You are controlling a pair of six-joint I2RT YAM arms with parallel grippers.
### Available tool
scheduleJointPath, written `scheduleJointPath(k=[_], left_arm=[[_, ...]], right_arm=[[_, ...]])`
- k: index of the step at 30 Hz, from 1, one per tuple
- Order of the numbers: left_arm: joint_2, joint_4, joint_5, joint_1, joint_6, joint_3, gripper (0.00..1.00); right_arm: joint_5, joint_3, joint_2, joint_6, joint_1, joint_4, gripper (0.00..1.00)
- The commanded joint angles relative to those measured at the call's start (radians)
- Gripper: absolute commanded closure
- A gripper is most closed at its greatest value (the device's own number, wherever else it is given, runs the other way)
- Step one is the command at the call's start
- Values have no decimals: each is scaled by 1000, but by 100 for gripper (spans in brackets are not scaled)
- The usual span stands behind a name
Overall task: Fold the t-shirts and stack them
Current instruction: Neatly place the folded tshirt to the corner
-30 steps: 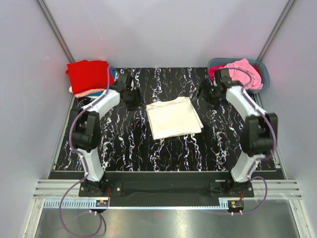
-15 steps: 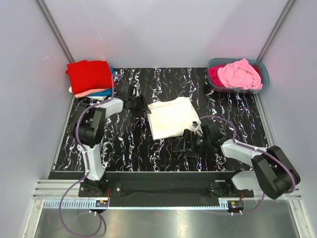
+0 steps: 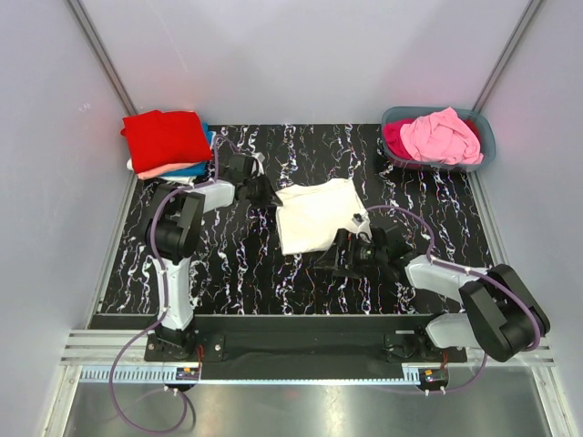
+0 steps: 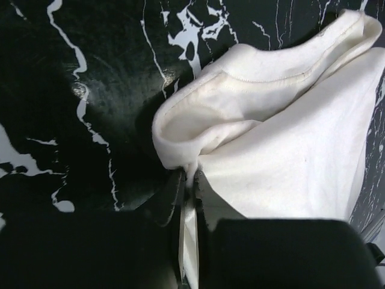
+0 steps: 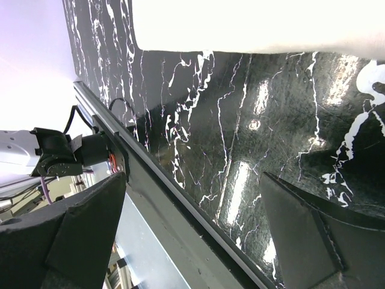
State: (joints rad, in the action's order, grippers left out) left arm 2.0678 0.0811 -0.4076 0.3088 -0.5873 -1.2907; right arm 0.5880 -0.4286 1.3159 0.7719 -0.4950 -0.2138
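I saw the cream shirt (image 3: pixel 314 214) lying on the black, white-veined table (image 3: pixel 228 269) between pale walls (image 3: pixel 301 55); the left gripper (image 4: pixel 187 180) pinched its far-left corner, the right gripper (image 3: pixel 351 258) stood spread by its near edge.

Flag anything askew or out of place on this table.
The cream t-shirt lies at a slant, and its far-left corner is bunched up, pinched in the left gripper. A pink t-shirt sits heaped, unfolded, in the tub. Nothing looks spilled or damaged.
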Motion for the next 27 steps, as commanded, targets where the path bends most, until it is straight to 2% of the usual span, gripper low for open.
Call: scheduleJointPath(k=[1,2,7,11,19,25,27], left_arm=[[49,25,-5,15,10,-39,97],[38,38,-5,12,20,-50,100],[-18,138,13,-34,44,-145,100],[-34,303,32,-86,96,-312,100],[23,560,85,-184,184,-626,100],[107,713,138,-231,248,-908,99],[124,735,138,-253,254,-959,98]], right_arm=[[4,-18,9,1,-5,-47,0],[6,-16,11,0,-4,-47,0],[4,-18,13,-3,-4,-47,0],[-17,-15,14,0,-4,-41,0],[-96,-16,8,20,-8,14,0],[-249,-94,13,4,-105,145,0],[-277,-102,13,3,-125,162,0]])
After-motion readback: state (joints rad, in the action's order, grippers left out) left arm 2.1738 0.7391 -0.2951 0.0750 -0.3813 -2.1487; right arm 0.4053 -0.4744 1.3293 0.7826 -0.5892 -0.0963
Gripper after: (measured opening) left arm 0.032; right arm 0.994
